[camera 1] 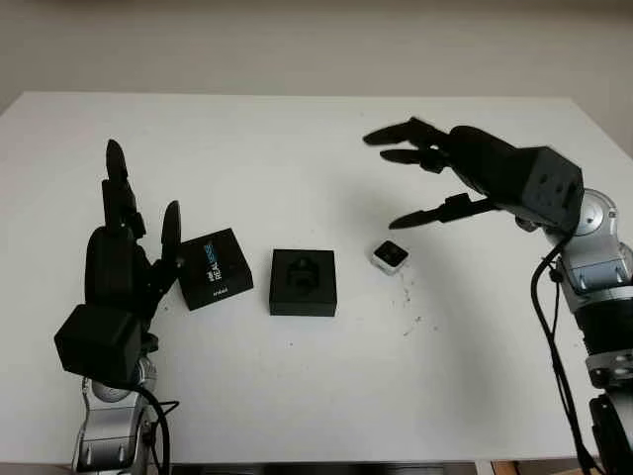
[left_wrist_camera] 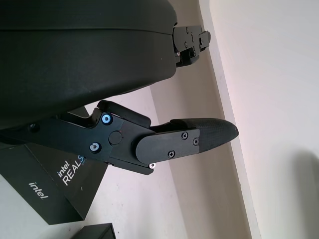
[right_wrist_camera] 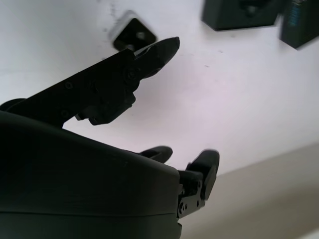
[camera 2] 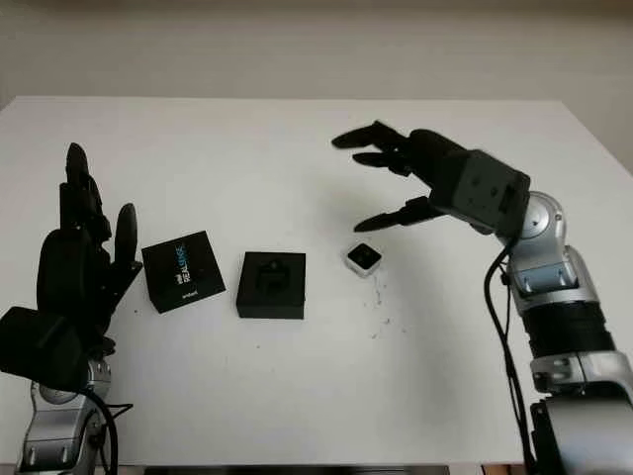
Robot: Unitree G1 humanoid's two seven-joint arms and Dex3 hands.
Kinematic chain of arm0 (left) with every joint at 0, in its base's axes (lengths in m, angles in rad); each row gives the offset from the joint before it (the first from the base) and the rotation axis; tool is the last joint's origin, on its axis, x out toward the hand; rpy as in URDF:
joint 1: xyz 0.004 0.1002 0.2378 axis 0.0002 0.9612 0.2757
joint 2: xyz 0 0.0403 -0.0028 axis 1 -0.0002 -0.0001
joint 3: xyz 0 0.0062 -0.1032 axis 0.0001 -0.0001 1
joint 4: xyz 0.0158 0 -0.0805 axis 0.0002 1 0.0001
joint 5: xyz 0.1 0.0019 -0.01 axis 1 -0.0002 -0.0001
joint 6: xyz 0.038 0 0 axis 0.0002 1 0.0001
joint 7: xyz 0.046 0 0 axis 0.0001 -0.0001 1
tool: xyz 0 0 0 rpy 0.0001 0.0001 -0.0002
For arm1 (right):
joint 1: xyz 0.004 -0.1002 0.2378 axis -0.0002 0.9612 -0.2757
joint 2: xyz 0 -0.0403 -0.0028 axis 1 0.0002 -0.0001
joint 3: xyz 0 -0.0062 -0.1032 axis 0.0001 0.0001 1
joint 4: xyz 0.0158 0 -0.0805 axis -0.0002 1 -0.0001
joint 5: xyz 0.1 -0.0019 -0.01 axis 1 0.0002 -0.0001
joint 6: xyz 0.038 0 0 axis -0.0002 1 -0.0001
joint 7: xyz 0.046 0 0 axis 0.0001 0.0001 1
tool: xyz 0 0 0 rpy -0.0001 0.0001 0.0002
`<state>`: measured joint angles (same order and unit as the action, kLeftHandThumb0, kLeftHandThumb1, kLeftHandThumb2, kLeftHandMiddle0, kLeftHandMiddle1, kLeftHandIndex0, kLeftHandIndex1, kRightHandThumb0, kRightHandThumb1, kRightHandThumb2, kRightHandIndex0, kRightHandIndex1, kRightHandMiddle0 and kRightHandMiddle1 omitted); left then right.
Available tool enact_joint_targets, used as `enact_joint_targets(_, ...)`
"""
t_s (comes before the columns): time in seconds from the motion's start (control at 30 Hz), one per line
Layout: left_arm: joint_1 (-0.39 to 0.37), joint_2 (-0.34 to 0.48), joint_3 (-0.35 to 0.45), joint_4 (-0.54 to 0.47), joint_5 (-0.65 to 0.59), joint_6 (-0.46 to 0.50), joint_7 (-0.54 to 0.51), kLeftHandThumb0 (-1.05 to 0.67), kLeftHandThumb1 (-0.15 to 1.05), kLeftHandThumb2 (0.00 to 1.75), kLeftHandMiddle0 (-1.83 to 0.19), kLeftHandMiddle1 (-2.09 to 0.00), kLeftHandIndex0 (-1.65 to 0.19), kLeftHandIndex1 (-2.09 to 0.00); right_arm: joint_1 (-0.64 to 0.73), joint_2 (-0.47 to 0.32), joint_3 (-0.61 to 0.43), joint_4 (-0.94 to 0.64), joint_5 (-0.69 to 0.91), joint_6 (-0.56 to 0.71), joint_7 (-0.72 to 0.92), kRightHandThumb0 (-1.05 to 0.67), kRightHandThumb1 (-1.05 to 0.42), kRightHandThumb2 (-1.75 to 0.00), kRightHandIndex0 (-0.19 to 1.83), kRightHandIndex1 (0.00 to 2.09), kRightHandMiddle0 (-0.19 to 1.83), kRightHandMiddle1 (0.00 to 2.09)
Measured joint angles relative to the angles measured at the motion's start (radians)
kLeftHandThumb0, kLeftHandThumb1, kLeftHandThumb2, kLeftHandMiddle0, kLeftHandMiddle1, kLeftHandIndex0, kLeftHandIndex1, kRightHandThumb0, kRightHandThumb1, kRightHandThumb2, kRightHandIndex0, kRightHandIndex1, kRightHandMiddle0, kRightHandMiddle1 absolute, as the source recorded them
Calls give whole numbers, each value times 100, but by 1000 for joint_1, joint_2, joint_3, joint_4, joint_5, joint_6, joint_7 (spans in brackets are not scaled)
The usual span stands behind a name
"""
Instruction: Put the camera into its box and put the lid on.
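A small square camera [camera 1: 390, 255], silver-edged with a dark face, lies on the white table [camera 1: 297, 158] right of centre. To its left sits the open black box [camera 1: 303, 282] with a moulded insert. Further left lies the black lid [camera 1: 214, 268] printed with "intel REALSENSE", also close to the left hand in the left wrist view [left_wrist_camera: 47, 191]. My right hand [camera 1: 415, 173] hovers open above and slightly behind the camera, holding nothing. My left hand [camera 1: 134, 233] stands open just left of the lid, fingers pointing away from me.
The table's far edge meets a pale wall [camera 1: 316, 40]. A few dark specks [camera 1: 410, 297] mark the tabletop near the camera. Bare white surface stretches in front of the box and behind all three objects.
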<state>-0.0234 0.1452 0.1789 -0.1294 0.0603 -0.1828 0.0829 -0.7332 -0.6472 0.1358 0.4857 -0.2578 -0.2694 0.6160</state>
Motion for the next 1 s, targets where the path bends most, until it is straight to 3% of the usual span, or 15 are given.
enact_joint_targets(0.17, 1, 0, 0, -3, -1, 3, -2, -65, 105, 53, 11, -5, 10, -6, -15, -55, 80, 11, -153, -64, -3, -23, -74, -5, 38, 10, 38, 11)
enact_joint_targets(0.5, 1, 2, 1, 5, -12, -1, -12, -66, 105, 53, 11, -5, 11, -5, -13, -106, 152, 5, -296, -217, -42, -25, -75, -6, 36, 7, 40, 8)
enact_joint_targets(0.67, 2, 6, 1, 5, -5, 0, -12, -65, 105, 53, 11, -5, 10, -5, -13, -106, 165, 49, -322, -267, -97, -31, -78, -6, 41, 10, 45, 9)
enact_joint_targets(0.83, 5, 6, 1, 5, -1, 5, -12, -67, 105, 53, 11, -6, 10, -5, -13, -90, 177, 157, -343, -378, -254, -34, -77, -6, 55, 17, 54, 15)
enact_joint_targets(1.0, 7, 7, 1, 6, 0, 15, -12, -67, 105, 52, 11, -5, 11, -5, -16, -51, 212, 262, -382, -426, -366, -38, -80, -6, 57, 19, 54, 18)
